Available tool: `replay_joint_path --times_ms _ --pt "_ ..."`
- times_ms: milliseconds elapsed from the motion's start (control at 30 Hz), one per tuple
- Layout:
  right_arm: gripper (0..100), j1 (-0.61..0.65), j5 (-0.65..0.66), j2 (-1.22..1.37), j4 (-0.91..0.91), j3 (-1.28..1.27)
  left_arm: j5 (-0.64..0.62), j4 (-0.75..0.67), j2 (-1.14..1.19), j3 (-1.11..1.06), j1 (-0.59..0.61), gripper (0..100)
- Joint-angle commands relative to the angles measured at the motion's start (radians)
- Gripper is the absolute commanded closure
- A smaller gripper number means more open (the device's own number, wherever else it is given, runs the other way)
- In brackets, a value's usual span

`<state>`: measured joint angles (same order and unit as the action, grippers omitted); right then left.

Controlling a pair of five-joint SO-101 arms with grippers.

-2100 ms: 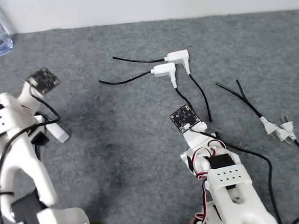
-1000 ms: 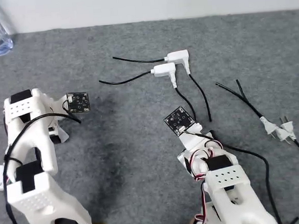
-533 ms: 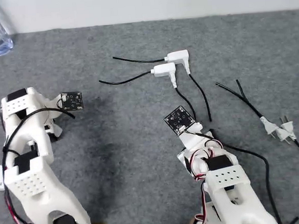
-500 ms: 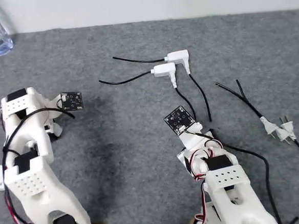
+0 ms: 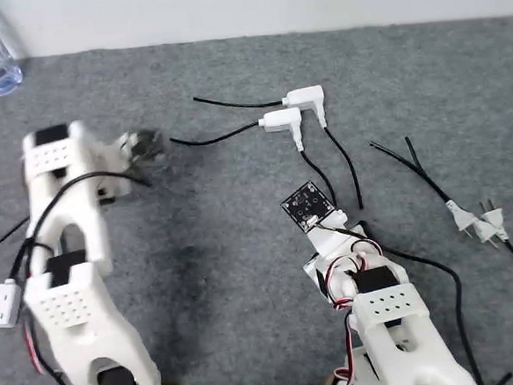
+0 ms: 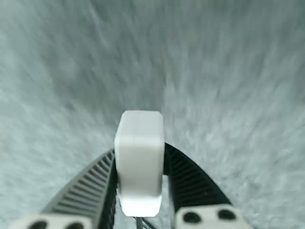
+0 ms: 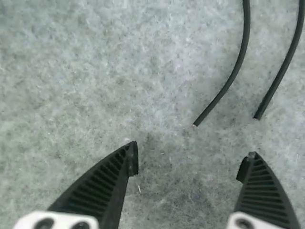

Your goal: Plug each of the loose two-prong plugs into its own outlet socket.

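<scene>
We see the left gripper (image 6: 139, 152) clamped on a white block (image 6: 138, 136), possibly a socket. The right gripper (image 7: 191, 160) gapes over carpet (image 7: 71, 71) beside black cable ends (image 7: 224, 93). Loose two-prong plugs (image 5: 461, 218) lie at the high view's right edge.

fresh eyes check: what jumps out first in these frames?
First, the left pincer, clamped on a white block and held over the grey carpet at the table's left. Next, the right pincer, open above bare carpet just short of two black cable ends. Three loose two-prong plugs lie at the far right, untouched.
</scene>
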<state>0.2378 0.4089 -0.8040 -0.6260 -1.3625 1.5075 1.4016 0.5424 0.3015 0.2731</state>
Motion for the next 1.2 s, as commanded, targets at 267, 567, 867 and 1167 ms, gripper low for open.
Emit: replay_joint_path --times_ms 267,567,867,1167 --pt "67.4 -0.008 0.009 -0.016 0.019 0.003 -0.482 0.353 -0.063 0.357 -0.347 99" --pt "67.4 -0.177 -0.097 -0.019 0.081 0.025 -0.878 0.351 -0.222 0.104 -0.512 99" --pt "67.4 -0.186 -0.100 -0.019 0.087 0.025 -0.970 0.124 -0.563 -0.389 -0.637 99" --pt "67.4 -0.251 -0.106 -0.019 0.093 0.040 -0.675 -0.163 -0.658 -0.829 -0.723 99"
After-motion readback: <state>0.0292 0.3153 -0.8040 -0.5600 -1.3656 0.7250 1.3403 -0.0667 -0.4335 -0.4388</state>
